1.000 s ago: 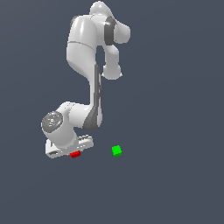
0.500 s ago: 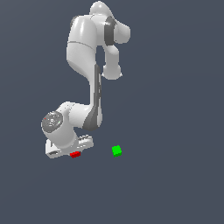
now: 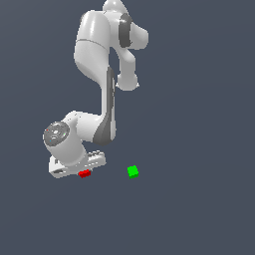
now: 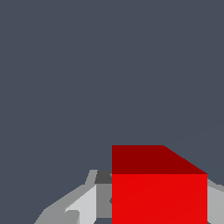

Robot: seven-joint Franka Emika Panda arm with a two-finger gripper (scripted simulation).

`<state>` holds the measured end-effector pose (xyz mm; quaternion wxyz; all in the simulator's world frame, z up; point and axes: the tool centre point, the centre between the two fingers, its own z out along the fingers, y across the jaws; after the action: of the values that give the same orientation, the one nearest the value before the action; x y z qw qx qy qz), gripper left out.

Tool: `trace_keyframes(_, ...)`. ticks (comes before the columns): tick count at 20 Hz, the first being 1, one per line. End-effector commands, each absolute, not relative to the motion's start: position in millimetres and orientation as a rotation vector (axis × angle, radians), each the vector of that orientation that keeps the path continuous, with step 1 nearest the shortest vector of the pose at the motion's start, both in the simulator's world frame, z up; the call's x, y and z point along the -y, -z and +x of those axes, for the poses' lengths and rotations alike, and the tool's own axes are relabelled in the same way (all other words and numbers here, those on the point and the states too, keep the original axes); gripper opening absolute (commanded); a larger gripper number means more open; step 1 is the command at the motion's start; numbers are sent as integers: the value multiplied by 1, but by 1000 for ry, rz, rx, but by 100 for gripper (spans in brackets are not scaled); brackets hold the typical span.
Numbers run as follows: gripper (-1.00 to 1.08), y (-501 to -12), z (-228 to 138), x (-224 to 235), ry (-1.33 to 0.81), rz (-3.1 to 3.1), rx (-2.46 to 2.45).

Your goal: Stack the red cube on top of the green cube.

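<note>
The red cube [image 3: 84, 173] is held just off the dark floor in my hand, at the exterior view's lower left. In the wrist view the red cube [image 4: 159, 192] fills the space between my two fingers [image 4: 85, 206], which stand against its two sides. My gripper [image 3: 81, 171] is low over the floor and shut on the red cube. The green cube [image 3: 132, 171] sits on the floor apart from it, toward the exterior view's right, about one hand's width away. The green cube is out of the wrist view.
The white arm [image 3: 102, 69] rises from the hand toward the exterior view's top. The plain dark grey floor [image 3: 199, 209] spreads on all sides.
</note>
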<state>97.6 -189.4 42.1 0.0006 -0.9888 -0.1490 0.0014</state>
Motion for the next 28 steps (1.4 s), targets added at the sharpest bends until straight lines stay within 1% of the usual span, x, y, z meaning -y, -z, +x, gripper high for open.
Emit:
trace_keyframes(1,-100,-60,98,189,-1,-3106,468)
trace_keyframes(7,-100,-102,98,189,-1,-3106,468)
trace_keyframes(12,-100,-119,98,189,0,-3107,468)
trace_keyframes(21,-100,-118,99,184,1,-3107,468)
trace_keyframes(25,-100,-113,98,166,1,-3107,468)
trace_keyframes(28,-100,-107,97,142,1,-3107,468)
